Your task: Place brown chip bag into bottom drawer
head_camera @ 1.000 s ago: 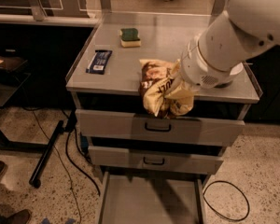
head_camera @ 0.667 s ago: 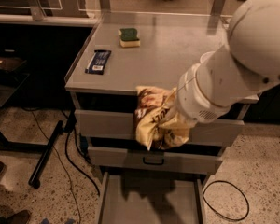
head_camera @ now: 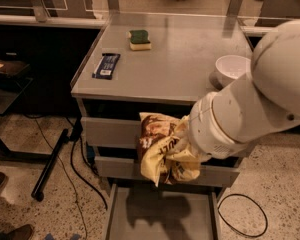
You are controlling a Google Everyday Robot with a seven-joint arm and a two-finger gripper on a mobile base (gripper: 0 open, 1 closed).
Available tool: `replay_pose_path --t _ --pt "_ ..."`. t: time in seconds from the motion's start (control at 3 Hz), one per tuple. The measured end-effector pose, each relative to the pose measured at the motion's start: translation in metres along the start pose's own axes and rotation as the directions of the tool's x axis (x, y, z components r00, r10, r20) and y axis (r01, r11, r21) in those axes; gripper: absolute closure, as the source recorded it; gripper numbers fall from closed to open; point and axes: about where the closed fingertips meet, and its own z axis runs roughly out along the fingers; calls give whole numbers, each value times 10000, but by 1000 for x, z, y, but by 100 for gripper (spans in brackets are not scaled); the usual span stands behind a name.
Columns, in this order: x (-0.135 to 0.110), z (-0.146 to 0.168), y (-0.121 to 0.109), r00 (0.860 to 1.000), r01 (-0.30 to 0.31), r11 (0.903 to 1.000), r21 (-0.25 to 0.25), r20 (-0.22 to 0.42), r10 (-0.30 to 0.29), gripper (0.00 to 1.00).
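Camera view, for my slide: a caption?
Pincer at the cabinet front holds crinkly brown-and-cream chip bag above open grey metal bottom drawer.

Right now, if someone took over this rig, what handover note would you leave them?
Gripper: in front of the cabinet's upper drawer fronts, shut on the brown chip bag, largely hidden behind the wrist.
Bag: held in the air, above the bottom drawer, not touching it.
Drawer: pulled open at floor level.
Done: bag grasped, drawer open.
Left: lower the bag into the drawer and release.
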Motion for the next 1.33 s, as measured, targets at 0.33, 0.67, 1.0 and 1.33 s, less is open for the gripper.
replay_pose_path --t 0.33,0.67,1.0,1.33 --pt "20 22 19 9973 -685 9968 -402 250 696 100" --pt "49 53 51 9881 -1398 9840 -1109 485 1458 100" --pt "75 87 88 9723 -2041 9586 -1988 726 2220 100" --pt "75 87 88 9723 -2040 9586 -1988 725 2220 100"
